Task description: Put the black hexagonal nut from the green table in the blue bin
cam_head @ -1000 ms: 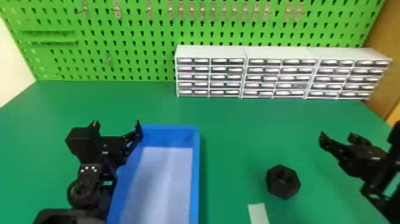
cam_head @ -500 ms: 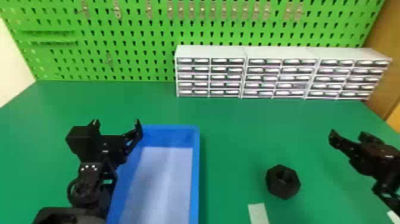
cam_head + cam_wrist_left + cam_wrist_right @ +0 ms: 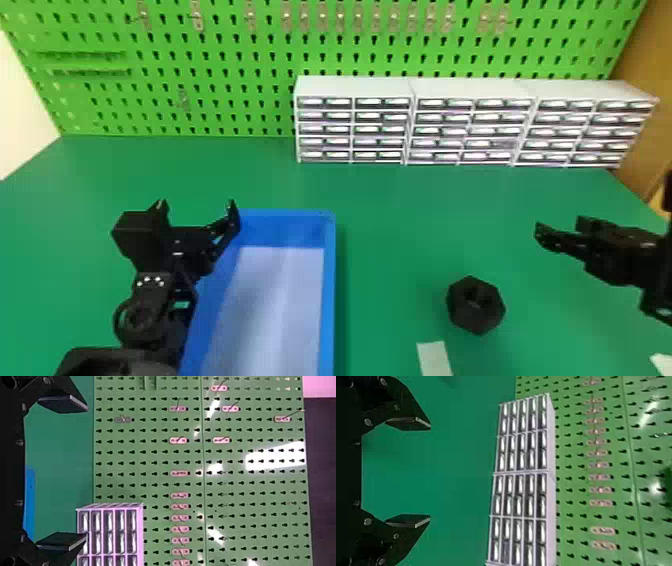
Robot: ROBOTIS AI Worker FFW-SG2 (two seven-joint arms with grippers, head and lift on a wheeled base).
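The black hexagonal nut (image 3: 475, 310) lies flat on the green worktop (image 3: 400, 215), a hexagonal face up, between the blue bin (image 3: 329, 280) and the right pincer (image 3: 559, 225). Lying that way, it probably sits steadily and offers pairs of parallel sides for two flat fingers to press on. The right pincer is wide and empty, beyond the nut and off to its right, pointing inward over the worktop. That gap seems meant to let the fingers pass down either side of the nut, and this is the nearer arm, so the pick likely falls to it. It would need to come back toward the nut, turn its fingers down and line them up with two opposite sides; gripping across corners could let the nut twist or slip

The left pincer (image 3: 196, 202), also wide and empty, is by the bin's far left corner, facing the pegboard (image 3: 240, 65). It looks parked, leaving the bin's right side free for a drop. The bin stands long side toward the nut, presumably to keep the carry short and give a generous opening
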